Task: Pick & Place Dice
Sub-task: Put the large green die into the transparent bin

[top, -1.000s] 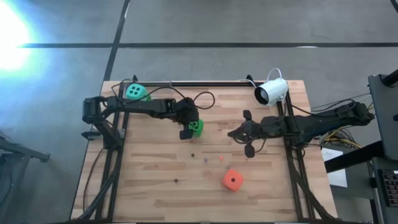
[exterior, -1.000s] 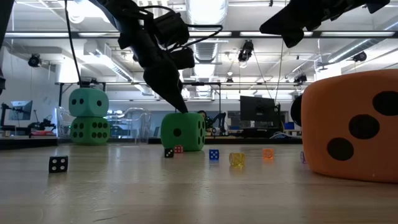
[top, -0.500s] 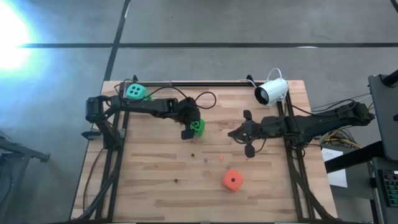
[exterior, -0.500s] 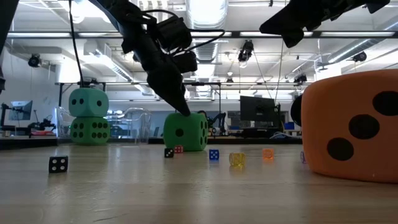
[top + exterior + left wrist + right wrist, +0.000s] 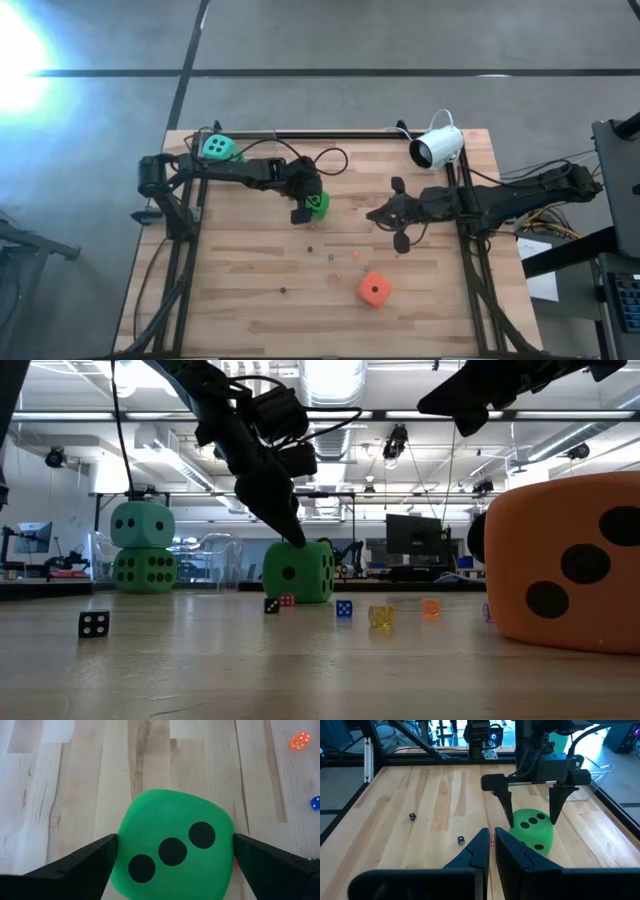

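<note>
A bright green die (image 5: pixel 172 845) rests on the wooden table (image 5: pixel 250 270) near its middle, three pips up. My left gripper (image 5: pixel 531 823) is open and slants down over it, one finger at each of two opposite sides. A teal die (image 5: pixel 142 523) sits on top of a second green die (image 5: pixel 142 570) at the far left corner. An orange-red die (image 5: pixel 373 290) lies near the front, right of centre. My right gripper (image 5: pixel 372 213) hangs shut above the table's right half, pointing at the middle die. My left gripper has its fingertips (image 5: pixel 107 845) close against the middle die's two opposite sides (image 5: pixel 120 850), coming from above at a slant. I cannot tell whether they touch it. The die stands flat on the table.
Several tiny dice (image 5: pixel 343 609) are scattered across the middle of the table, and a small black one (image 5: pixel 93 623) lies nearer the front left. A white camera (image 5: pixel 437 148) stands at the far right. A dark rail (image 5: pixel 330 134) runs along the far edge.
</note>
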